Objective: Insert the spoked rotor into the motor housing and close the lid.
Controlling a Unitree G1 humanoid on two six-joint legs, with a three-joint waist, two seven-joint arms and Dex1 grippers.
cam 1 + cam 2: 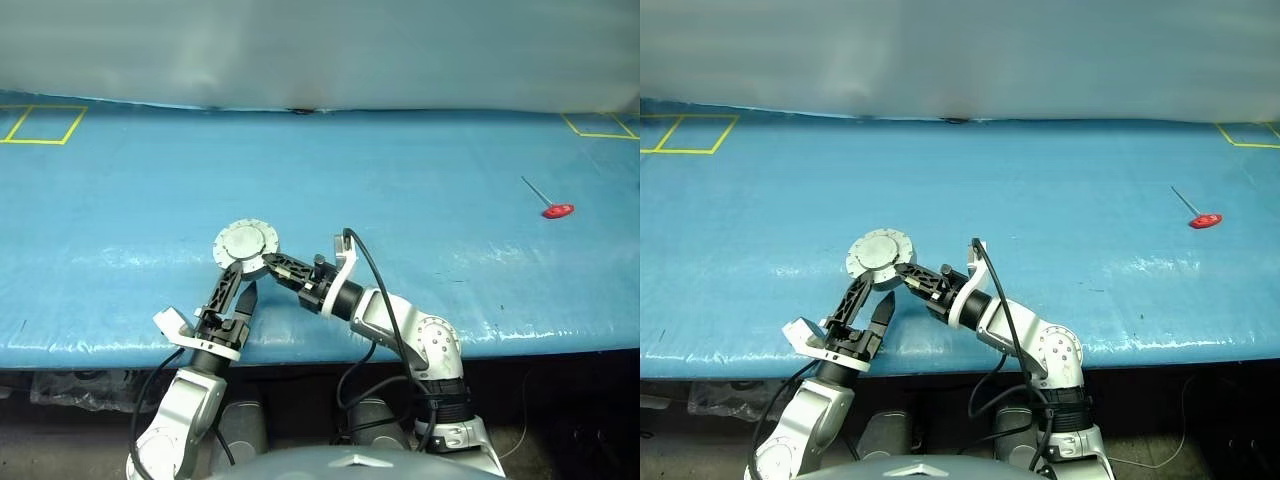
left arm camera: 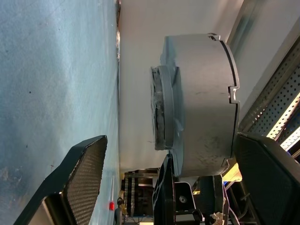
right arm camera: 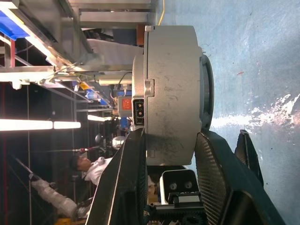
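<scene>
Grippers are meeting over the near edge of the blue table (image 1: 420, 170), at about 6 o'clock in the head views. The right gripper (image 3: 168, 154) is clamping the motor housing (image 1: 246, 243) between its two black fingers (image 3: 124, 178), pads pressing flat against the top and bottom faces of the short silver cup. The housing is sitting raised off the table surface, with the lid (image 1: 245, 240) lying closed on top, its plain grey outer face with raised centre facing up toward the head camera. In the right wrist view the housing's scuffed side wall (image 3: 171, 93) is filling the gap between the pads, and a small notch and a connector are showing on one rim.

The left gripper (image 1: 237, 290) is standing with its jaws spread wide, holding nothing, just at 6 o'clock of the housing and pointing toward it. One of its fingers is reaching up to the housing's near rim; whether it is touching there I cannot tell. In the left wrist view the housing (image 2: 201, 98) is hanging just beyond the spread fingers (image 2: 79, 183).

A red-handled tool (image 1: 552, 205) is lying well apart at about 2 o'clock on the table. Yellow tape squares (image 1: 40, 125) are marking the far corners at 10 and 2 o'clock. The spoked rotor I cannot make out under the closed lid.
</scene>
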